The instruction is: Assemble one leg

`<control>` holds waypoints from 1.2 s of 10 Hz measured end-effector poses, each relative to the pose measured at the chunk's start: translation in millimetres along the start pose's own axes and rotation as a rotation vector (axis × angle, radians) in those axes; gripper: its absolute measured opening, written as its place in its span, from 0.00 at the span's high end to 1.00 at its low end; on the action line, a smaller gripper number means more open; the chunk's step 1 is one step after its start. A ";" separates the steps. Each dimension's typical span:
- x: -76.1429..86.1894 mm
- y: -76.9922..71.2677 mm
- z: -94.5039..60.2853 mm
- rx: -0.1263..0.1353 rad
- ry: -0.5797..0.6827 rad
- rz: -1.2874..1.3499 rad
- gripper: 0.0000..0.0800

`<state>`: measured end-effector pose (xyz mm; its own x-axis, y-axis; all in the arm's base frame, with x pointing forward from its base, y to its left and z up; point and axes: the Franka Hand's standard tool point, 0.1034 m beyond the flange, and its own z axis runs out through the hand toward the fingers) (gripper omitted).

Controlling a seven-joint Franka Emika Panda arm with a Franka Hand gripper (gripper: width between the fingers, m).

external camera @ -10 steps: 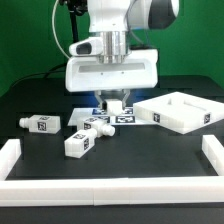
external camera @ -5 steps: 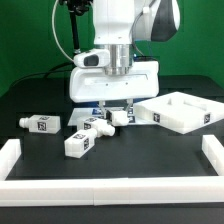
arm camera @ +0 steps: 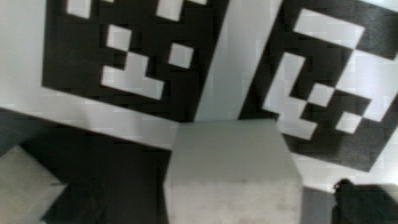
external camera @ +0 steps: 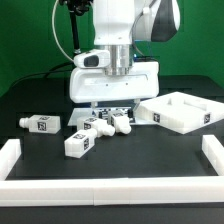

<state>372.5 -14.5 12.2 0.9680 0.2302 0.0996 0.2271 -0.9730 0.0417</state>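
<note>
Beside the panel (external camera: 186, 121), the gripper (external camera: 111, 114) overhangs a leg (external camera: 121, 124), jaws possibly apart.

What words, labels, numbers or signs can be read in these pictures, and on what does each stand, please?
No words, letters or numbers are readable in either view.
Small white rectangular plastic legs: black-and-white square tags, patterns only, no text.
Thin flat white marker board: large black-and-white tags, patterns only, slightly blurred in the wrist view.
White robot arm housing: no label can be made out.
</note>
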 end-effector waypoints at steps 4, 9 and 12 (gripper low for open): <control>36.9 -62.6 -43.3 0.057 0.034 -0.083 0.19; 31.3 -90.4 -1.9 0.032 0.042 -0.125 0.19; 25.1 -88.8 3.2 0.023 0.041 -0.127 0.33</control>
<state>376.9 77.6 7.9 0.9264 0.3514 0.1356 0.3502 -0.9361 0.0333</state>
